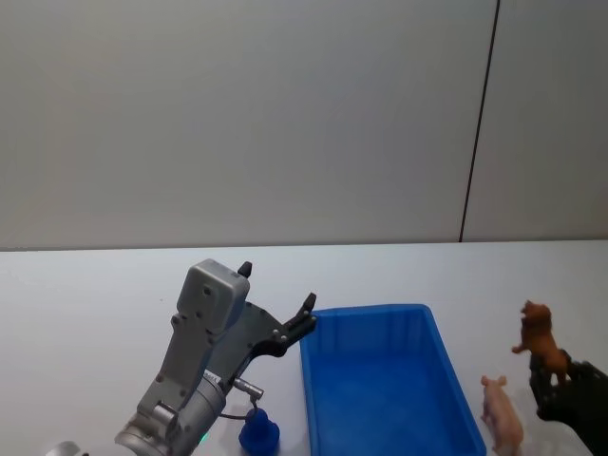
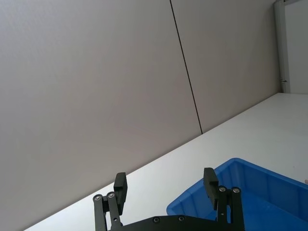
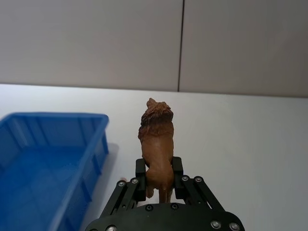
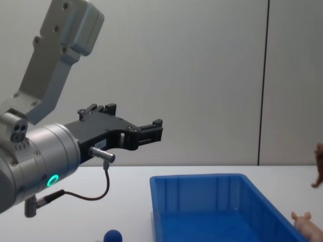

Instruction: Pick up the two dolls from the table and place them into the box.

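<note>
Left gripper point(image 1: 277, 287) hung spread and empty above the table point(image 1: 85, 313), just left of the box point(image 1: 372, 312). Dark blue doll point(image 1: 257, 433) sat on the table under that arm, close to the box's left wall. Pink piglet point(image 1: 502, 414) was on the table right of the box. I noted right gripper point(image 3: 159, 169) clenched on the brown animal point(image 3: 156, 130), held upright near the piglet.

Chest view: brown doll point(image 4: 320, 166) cut off by the right edge, pink pig point(image 4: 306, 225) by the btm corner, & just the blue doll point(image 4: 112, 236)'s head top shows. Head view: box point(image 1: 370, 312) runs off the btm.
</note>
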Action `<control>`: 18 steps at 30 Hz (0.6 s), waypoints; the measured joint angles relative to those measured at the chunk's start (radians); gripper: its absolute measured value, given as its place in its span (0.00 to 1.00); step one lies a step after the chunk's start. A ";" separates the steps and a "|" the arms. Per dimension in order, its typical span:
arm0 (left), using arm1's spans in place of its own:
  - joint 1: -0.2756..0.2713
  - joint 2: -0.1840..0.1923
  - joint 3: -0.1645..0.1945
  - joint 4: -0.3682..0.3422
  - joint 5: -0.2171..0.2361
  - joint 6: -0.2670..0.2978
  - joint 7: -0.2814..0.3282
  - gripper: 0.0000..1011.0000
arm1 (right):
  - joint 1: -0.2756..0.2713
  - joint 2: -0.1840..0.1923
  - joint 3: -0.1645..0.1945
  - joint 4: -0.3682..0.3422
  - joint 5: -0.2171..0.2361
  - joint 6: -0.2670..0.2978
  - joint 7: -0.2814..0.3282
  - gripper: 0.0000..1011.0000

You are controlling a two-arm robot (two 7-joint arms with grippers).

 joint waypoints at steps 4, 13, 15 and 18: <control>0.000 0.000 0.000 0.000 0.000 0.000 0.000 0.99 | 0.012 -0.007 -0.005 -0.017 -0.002 -0.002 0.029 0.30; 0.000 0.000 0.000 0.000 0.000 0.000 0.000 0.99 | 0.063 -0.045 -0.032 -0.013 -0.020 0.007 0.120 0.30; 0.000 0.000 0.000 0.000 0.000 0.000 0.000 0.99 | 0.081 -0.059 -0.042 0.000 -0.027 0.011 0.143 0.30; 0.000 0.000 0.000 0.000 0.000 0.000 0.000 0.99 | 0.105 -0.081 -0.058 0.024 -0.040 0.016 0.178 0.30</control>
